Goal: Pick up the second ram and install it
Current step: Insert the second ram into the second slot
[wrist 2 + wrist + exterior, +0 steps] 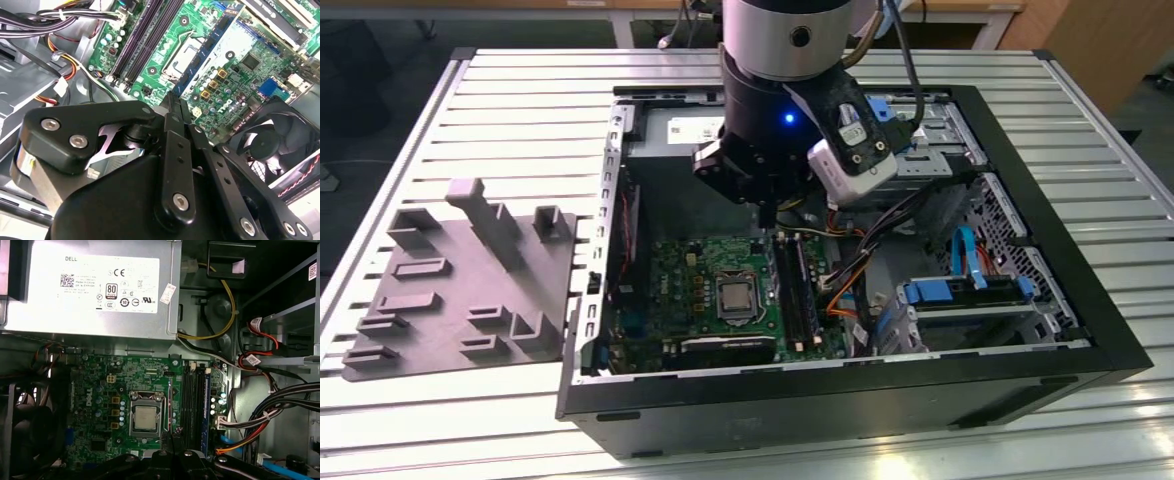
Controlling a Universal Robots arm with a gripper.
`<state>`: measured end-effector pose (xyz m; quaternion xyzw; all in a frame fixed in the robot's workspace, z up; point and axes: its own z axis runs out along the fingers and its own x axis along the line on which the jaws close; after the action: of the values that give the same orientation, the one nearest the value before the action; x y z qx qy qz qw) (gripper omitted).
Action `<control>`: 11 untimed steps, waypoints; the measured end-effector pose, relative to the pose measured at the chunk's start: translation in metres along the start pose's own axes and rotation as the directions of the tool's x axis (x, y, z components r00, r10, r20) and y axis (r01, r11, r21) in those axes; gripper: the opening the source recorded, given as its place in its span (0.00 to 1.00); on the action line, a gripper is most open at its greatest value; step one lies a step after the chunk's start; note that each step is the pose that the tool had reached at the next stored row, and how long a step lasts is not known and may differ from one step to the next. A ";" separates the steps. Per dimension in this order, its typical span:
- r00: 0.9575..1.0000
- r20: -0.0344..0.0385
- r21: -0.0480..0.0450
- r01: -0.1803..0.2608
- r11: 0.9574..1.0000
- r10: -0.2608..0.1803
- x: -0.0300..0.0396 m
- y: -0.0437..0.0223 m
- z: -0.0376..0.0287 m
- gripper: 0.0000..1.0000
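Observation:
My gripper (pixel 767 212) hangs inside the open computer case, just above the far end of the memory slots (pixel 797 290) on the green motherboard (pixel 707 270). In the second wrist view its black fingers (pixel 172 125) meet at the tips, and the gripper (pixel 174 100) is shut with a memory stick held between them. Long dark strips lie in the memory slots (pixel 191 405) beside the square silver chip (pixel 146 417). I cannot tell whether one of them is the second ram. The fingertips (pixel 172 447) point almost straight down.
A grey plastic tray (pixel 460 290) with raised blocks lies on the slatted table at the exterior view's left, with no stick on it. The black case wall (pixel 854 385) rings the board. Cable bundles (pixel 854 270), blue drive brackets (pixel 961 290), a power supply (pixel 95 285) and a fan (pixel 270 145) crowd the slots.

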<state>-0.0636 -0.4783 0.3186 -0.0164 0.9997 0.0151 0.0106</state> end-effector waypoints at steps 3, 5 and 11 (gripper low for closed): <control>1.000 0.000 0.000 0.000 1.000 0.000 -0.0013 0.0000 0.0001 0.11; 1.000 0.000 0.000 0.000 1.000 0.000 -0.0024 -0.0001 0.0001 0.11; 1.000 0.000 0.000 0.000 1.000 0.000 -0.0048 -0.0001 0.0007 0.11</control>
<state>-0.0587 -0.4782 0.3180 -0.0164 0.9997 0.0150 0.0106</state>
